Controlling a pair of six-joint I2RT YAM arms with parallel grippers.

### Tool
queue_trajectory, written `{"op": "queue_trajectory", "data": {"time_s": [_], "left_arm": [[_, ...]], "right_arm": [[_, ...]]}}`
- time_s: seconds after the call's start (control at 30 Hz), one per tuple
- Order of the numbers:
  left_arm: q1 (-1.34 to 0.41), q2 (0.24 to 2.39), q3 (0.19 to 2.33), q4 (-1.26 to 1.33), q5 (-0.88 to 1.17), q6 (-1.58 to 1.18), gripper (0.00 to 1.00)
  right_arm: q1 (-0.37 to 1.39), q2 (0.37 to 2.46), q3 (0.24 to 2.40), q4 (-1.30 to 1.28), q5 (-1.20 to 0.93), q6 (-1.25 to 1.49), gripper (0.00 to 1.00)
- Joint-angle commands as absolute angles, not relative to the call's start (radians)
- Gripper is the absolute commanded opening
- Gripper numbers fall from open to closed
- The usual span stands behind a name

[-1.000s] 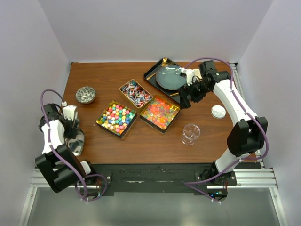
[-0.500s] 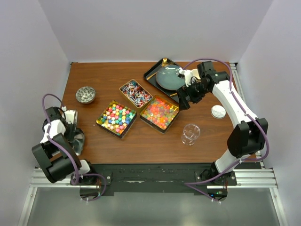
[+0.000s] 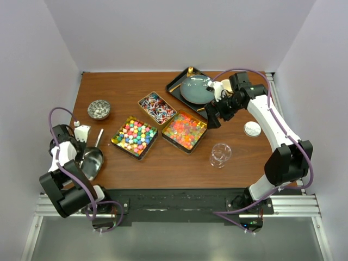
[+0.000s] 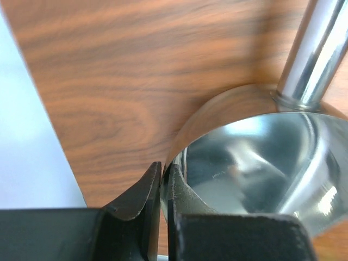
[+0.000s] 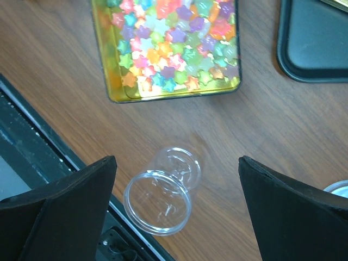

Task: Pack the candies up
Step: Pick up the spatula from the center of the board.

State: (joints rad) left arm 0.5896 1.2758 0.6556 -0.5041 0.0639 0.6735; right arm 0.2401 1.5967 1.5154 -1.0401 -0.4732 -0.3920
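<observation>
The candies fill three gold tins mid-table: multicoloured chunky pieces (image 3: 135,136), orange-pink gummies (image 3: 185,130) and red-white-blue wrapped ones (image 3: 156,107). In the right wrist view the gummies (image 5: 174,43) look star-shaped and translucent. At the table's left edge my left gripper (image 3: 81,148) is shut on the rim of a shiny metal scoop (image 3: 92,162). Its jaws pinch the thin wall of the scoop (image 4: 261,174), whose bowl is empty. My right gripper (image 3: 212,117) hangs open over the table beside the gummy tin, with nothing between its fingers (image 5: 54,212).
A clear glass jar (image 3: 220,154) stands empty near the front edge, below the right gripper (image 5: 176,159). A white lid (image 3: 252,129) lies to its right. A black tray (image 3: 179,81) with a grey plate sits at the back. A small bowl (image 3: 99,109) of silvery pieces is at the left.
My left gripper has closed on the scoop's rim, and the scoop has turned so its handle now points away from the front edge. The right arm has barely moved.
</observation>
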Motion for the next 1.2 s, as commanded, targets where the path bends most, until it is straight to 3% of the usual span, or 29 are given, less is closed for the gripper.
{"op": "queue_trajectory", "data": {"time_s": [0.0, 0.13, 0.3, 0.5, 0.67, 0.87, 1.17], "left_arm": [[0.594, 1.272, 0.730, -0.697, 0.230, 0.882, 0.00], [0.595, 1.279, 0.908, -0.902, 0.394, 1.111, 0.00], [0.569, 1.321, 1.119, -1.179, 0.595, 1.313, 0.00], [0.309, 1.371, 1.241, -1.275, 0.637, 1.238, 0.00], [0.148, 1.391, 1.279, -1.264, 0.670, 1.118, 0.00], [0.068, 1.405, 1.316, -1.270, 0.730, 1.020, 0.00], [0.008, 1.370, 1.298, -1.198, 0.730, 0.881, 0.00]], "right_arm": [[0.258, 1.594, 1.584, -1.066, -0.595, -0.478, 0.97], [0.291, 1.582, 1.631, -1.042, -0.669, -0.538, 0.97], [0.385, 1.543, 1.669, -0.968, -0.612, -0.737, 0.97], [0.460, 1.663, 1.903, -1.018, -0.618, -0.862, 0.93], [0.603, 1.678, 1.954, -1.008, -0.552, -1.021, 0.90], [0.752, 1.677, 1.872, -0.977, -0.495, -1.117, 0.86], [0.882, 1.742, 1.885, -0.904, -0.508, -0.996, 0.77]]}}
